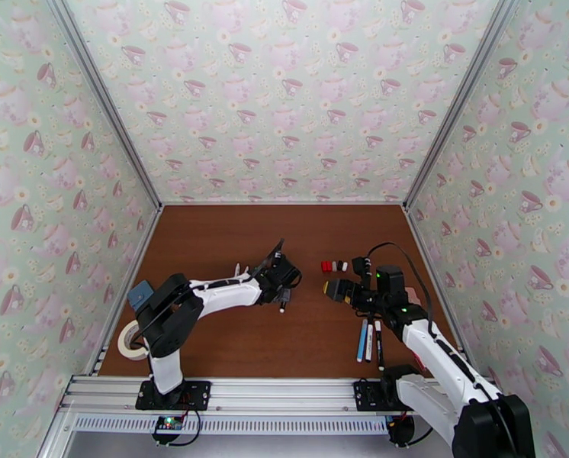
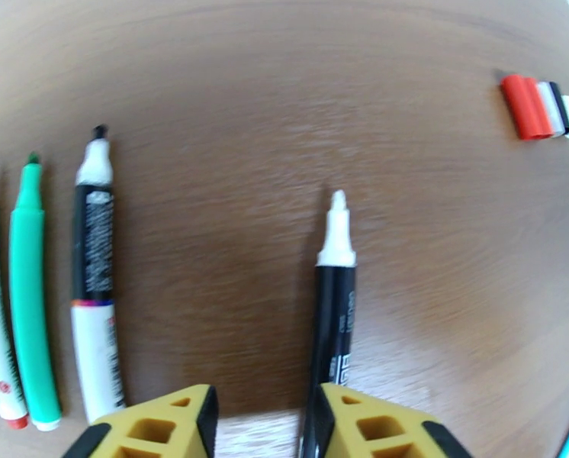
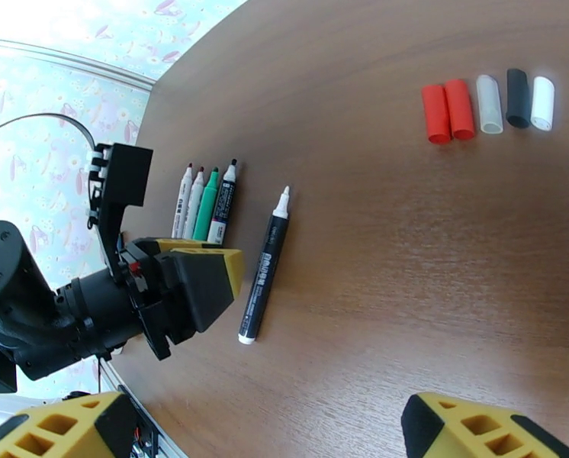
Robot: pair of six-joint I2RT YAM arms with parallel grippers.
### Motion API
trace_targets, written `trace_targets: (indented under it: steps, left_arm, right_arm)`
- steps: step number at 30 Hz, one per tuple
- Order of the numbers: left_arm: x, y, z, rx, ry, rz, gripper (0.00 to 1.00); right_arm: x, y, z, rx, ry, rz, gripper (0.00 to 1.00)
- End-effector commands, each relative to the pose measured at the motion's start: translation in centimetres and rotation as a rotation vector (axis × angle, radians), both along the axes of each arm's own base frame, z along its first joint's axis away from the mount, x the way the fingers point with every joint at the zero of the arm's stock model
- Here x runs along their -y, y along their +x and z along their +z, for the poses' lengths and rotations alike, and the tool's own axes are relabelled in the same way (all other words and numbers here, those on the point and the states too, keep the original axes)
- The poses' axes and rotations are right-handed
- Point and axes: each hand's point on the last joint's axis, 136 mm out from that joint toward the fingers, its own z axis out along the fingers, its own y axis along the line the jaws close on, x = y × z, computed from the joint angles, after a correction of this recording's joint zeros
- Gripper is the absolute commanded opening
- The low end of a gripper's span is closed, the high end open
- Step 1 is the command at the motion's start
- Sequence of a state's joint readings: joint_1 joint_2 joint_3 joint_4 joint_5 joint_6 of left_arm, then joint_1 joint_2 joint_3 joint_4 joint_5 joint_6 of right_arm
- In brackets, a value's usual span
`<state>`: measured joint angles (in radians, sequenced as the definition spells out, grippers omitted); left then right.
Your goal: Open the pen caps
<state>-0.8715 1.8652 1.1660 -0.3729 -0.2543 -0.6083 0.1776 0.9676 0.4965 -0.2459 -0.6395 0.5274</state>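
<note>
Several pen caps (image 3: 490,104) lie in a row on the brown table: two red, a clear, a black and a white one, also seen in the left wrist view (image 2: 540,107) and the top view (image 1: 334,266). An uncapped black pen (image 2: 334,299) with a white tip lies flat on the table, against the inner edge of one finger of my left gripper (image 2: 265,421), which stands open with a gap between its pads. In the right wrist view this pen (image 3: 263,272) rests free beside the left gripper (image 3: 200,280). My right gripper (image 3: 273,437) hovers wide open and holds nothing.
Four uncapped pens, two white, one green (image 2: 33,299) and one black-white, lie side by side left of the left gripper. Three more pens (image 1: 370,341) lie by the right arm's base. A tape roll (image 1: 132,341) sits at the table's left edge. Patterned walls enclose three sides.
</note>
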Motion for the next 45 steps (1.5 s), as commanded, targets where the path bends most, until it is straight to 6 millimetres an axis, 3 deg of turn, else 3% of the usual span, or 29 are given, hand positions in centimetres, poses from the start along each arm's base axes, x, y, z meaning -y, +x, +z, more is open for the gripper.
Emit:
trace_targets:
  steps: [1,7,14,18,32,45]
  left_arm:
    - [1.7,-0.5,-1.2,-0.029,-0.062,-0.059,0.5]
    - [3.0,-0.6,-2.1,-0.065,-0.04,-0.093,0.5]
    - [2.8,-0.3,-2.8,-0.068,0.005,-0.063,0.43]
    - [1.9,0.0,-2.9,-0.059,0.055,-0.045,0.33]
    - [-2.7,2.2,-1.9,-0.008,0.158,0.008,0.26]
    - [-4.0,3.9,-1.4,0.015,0.181,0.017,0.22]
  right_arm:
    - [0.2,0.3,0.3,0.01,-0.021,-0.004,0.98]
    - [0.2,0.2,0.1,0.001,-0.022,-0.007,0.98]
    - [0.3,0.0,0.0,-0.002,-0.034,-0.008,0.98]
    - [0.2,0.2,0.0,-0.003,-0.031,-0.005,0.98]
    - [0.3,0.4,-0.4,-0.004,-0.033,-0.018,0.97]
    - [0.6,-0.2,-0.9,0.007,-0.019,-0.042,0.97]
